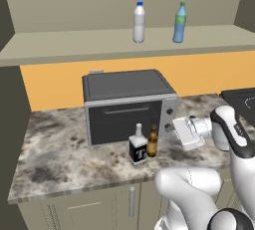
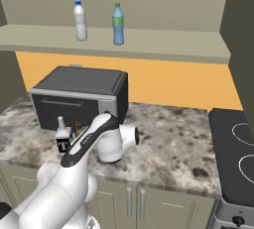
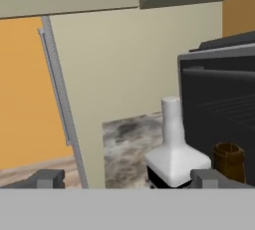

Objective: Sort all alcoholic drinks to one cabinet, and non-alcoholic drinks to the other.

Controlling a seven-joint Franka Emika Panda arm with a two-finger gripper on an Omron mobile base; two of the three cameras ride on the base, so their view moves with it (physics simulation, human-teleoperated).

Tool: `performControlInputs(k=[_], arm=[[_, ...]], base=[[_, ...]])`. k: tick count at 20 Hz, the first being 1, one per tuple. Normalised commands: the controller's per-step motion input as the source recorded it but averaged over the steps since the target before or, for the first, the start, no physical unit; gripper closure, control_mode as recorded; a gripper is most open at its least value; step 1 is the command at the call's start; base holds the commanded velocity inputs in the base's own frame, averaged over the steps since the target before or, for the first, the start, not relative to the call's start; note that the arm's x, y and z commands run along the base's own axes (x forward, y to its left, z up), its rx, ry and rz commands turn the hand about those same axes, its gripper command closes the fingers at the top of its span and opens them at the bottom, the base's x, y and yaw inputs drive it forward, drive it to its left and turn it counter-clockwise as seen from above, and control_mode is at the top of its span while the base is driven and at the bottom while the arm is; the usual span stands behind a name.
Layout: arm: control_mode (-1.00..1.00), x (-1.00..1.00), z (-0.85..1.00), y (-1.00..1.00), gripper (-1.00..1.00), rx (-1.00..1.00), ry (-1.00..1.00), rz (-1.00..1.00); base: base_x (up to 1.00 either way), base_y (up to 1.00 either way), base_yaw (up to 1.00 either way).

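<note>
The tool (image 1: 175, 132) hangs low over the bench (image 1: 60, 159), turned sideways with its jaws spread wide and nothing between them. That pose looks like a side approach: the fingertips (image 3: 47, 178) sit level with the shoulders of the bottles, so a horizontal reach would take one around the body rather than from above.

Just ahead of the tool stand the two alcoholic drinks, side by side and upright near the bench's front edge. The beer bottle (image 1: 152, 143) is the nearer one; in the hand view its brown neck (image 3: 228, 160) sits by one fingertip. Right beyond it is the square bottle (image 1: 138, 147) with its black label and pale neck (image 3: 172, 124). They stand so close that they seem to touch, so closing on one may well knock the other; the beer bottle looks the easier first pick.

Directly behind both bottles is the toaster oven (image 1: 127, 107), its dark door close at their backs, which leaves little room to push past them. Further off beyond them, the hand view shows a tall cabinet side with a long handle (image 3: 57, 87).

High above the tool, on the open cabinet shelf (image 1: 74, 47), stand the non-alcoholic drinks, well apart from each other: the white bottle (image 1: 139, 22) with a blue cap and the blue bottle (image 1: 180, 23) with a green top. Behind the tool, a stove (image 2: 233, 153) sits at the bench's end.
</note>
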Motion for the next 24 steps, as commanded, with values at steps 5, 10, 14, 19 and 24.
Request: performControlInputs(k=[5, 10, 14, 19, 24], arm=[[-1.0, 0.09, -0.06, 0.01, -1.0, 0.0, 0.0, -0.01], [-1.0, 0.1, -0.05, 0.0, -1.0, 0.0, 0.0, -0.08], [-1.0, 0.04, -0.08, 0.0, -1.0, 0.0, 0.0, -0.08], [-1.0, 0.0, -0.14, 0.04, -1.0, 0.0, 0.0, -0.06], [-1.0, 0.06, -0.15, 0.16, -1.0, 0.0, 0.0, -0.04]], base=[[0.0, 0.0, 0.0], [0.0, 0.0, 0.0], [0.0, 0.0, 0.0], [0.0, 0.0, 0.0], [0.0, 0.0, 0.0]])
